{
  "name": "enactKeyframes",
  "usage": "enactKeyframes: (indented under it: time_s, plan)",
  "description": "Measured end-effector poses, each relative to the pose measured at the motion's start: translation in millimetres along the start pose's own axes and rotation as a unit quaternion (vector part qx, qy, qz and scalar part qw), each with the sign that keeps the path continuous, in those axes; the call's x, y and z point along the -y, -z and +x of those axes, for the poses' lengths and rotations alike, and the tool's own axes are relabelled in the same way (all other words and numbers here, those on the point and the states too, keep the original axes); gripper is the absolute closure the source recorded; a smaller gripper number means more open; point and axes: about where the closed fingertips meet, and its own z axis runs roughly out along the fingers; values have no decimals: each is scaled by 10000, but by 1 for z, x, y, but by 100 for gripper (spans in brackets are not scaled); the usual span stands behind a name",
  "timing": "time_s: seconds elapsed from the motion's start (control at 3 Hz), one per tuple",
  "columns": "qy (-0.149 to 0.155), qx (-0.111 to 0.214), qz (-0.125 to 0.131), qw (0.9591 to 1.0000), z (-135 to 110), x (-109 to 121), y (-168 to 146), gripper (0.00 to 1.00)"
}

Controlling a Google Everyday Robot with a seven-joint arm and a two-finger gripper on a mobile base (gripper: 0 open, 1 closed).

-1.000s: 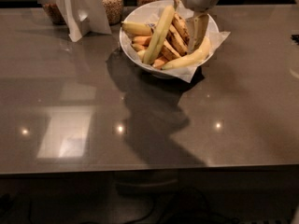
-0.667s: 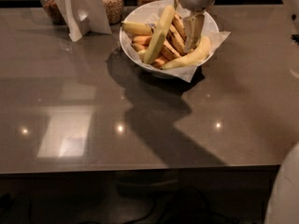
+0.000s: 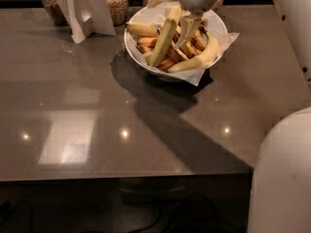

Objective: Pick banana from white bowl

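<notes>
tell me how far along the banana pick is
Done: the gripper is down at the white bowl, right beside the upper end of the long banana. In hand: lining up the grasp; it does not hold the banana yet. Left: lifting it out, since the banana lies across the other bananas in the bowl.

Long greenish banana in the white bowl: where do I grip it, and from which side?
Probably grip the banana across its middle, coming from above. It lies on top of the other fruit, nearly straight, slanting from the far rim of the white bowl toward the near-left, so its long sides are free. The end effector hangs just right of its upper half.
</notes>
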Motion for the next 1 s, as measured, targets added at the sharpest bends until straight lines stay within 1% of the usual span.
enactKeyframes:
  time_s: [0.33,1.0]
  plan:
    - [2,39,-18,10000,0,0,-2,18]
    - [42,140,-186,9997,-2,-4,-13,24]
